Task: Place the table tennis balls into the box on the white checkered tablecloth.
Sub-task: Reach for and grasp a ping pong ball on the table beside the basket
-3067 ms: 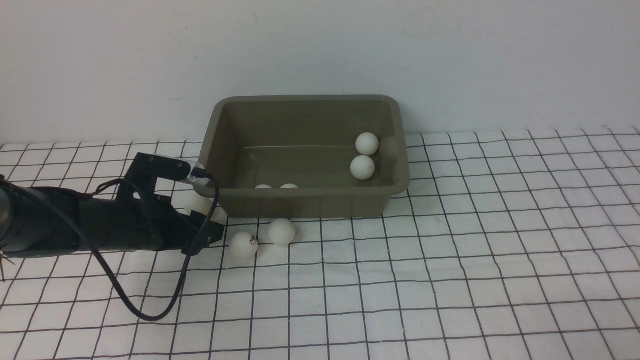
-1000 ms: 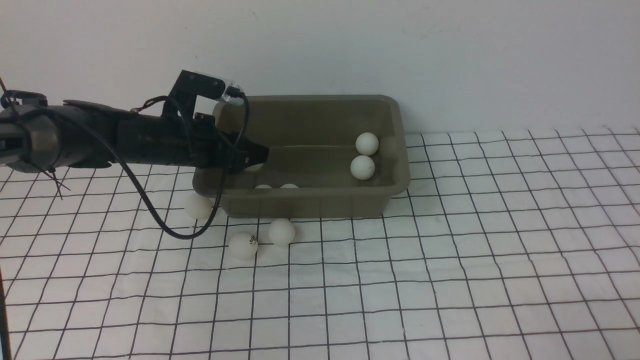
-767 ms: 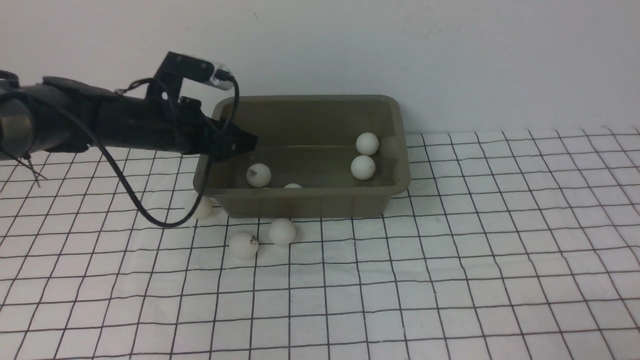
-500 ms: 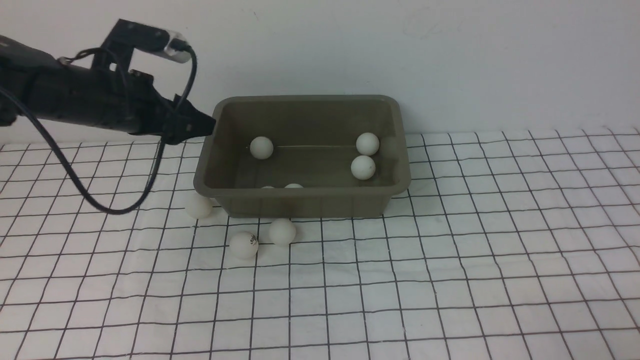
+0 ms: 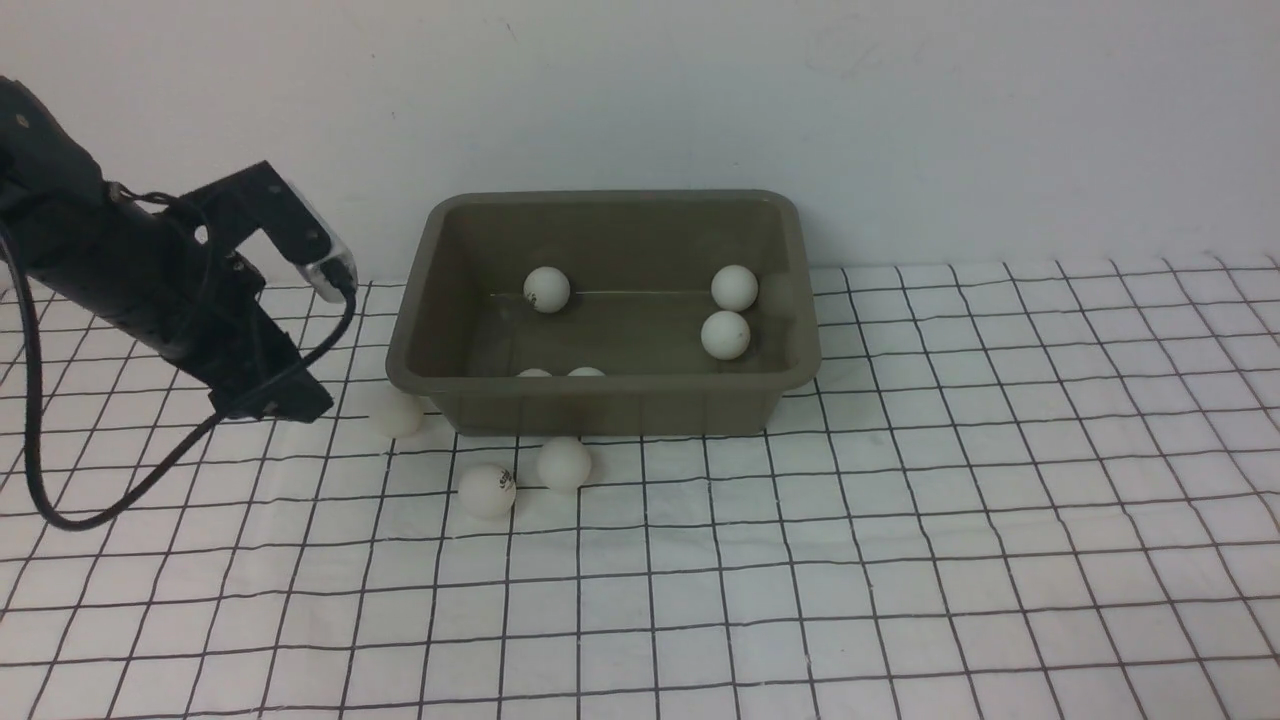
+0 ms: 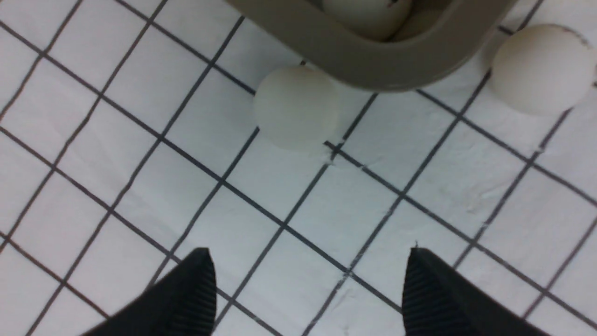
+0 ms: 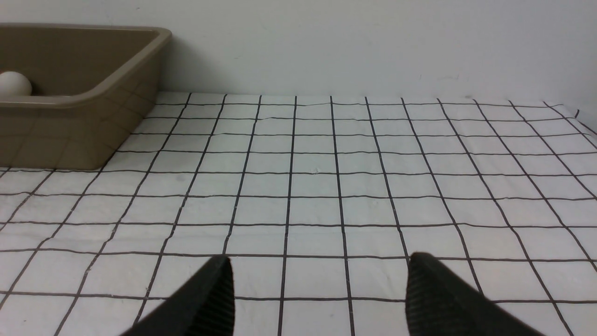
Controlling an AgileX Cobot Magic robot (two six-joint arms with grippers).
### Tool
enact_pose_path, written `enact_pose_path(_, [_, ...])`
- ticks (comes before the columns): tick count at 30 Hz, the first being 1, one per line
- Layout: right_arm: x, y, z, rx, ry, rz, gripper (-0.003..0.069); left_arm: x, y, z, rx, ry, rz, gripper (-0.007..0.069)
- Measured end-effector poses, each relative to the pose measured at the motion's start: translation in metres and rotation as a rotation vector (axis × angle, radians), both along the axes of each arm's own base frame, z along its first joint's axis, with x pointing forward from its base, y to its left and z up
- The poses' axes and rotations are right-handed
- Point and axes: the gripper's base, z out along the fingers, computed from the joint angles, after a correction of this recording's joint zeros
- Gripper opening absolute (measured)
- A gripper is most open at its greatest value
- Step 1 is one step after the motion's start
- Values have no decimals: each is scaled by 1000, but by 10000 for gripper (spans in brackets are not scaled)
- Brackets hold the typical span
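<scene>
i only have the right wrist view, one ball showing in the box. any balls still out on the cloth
observer: yes, three balls lie on the tablecloth outside the box: one by its near left corner, two in front of its near wall
operator: what's the other arm doing
observer: the left hand hangs open and empty above the cloth, with the corner ball ahead of it
operator: total in the box
observer: five show in the front view, two of them half hidden behind the near wall
</scene>
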Motion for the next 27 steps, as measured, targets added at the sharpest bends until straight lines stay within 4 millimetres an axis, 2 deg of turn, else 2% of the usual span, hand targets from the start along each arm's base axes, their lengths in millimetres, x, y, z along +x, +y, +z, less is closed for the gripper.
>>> enact_pose_path(10, [0, 0, 0, 0, 0, 0, 451, 12, -1, -27, 34, -45, -148, 479])
enact_pose_path(19, [0, 0, 0, 0, 0, 0, 451, 25, -10, -33, 12, -224, -336, 479])
enact_pose_path(27, [0, 0, 0, 0, 0, 0, 451, 34, -14, -48, -27, -269, -373, 479])
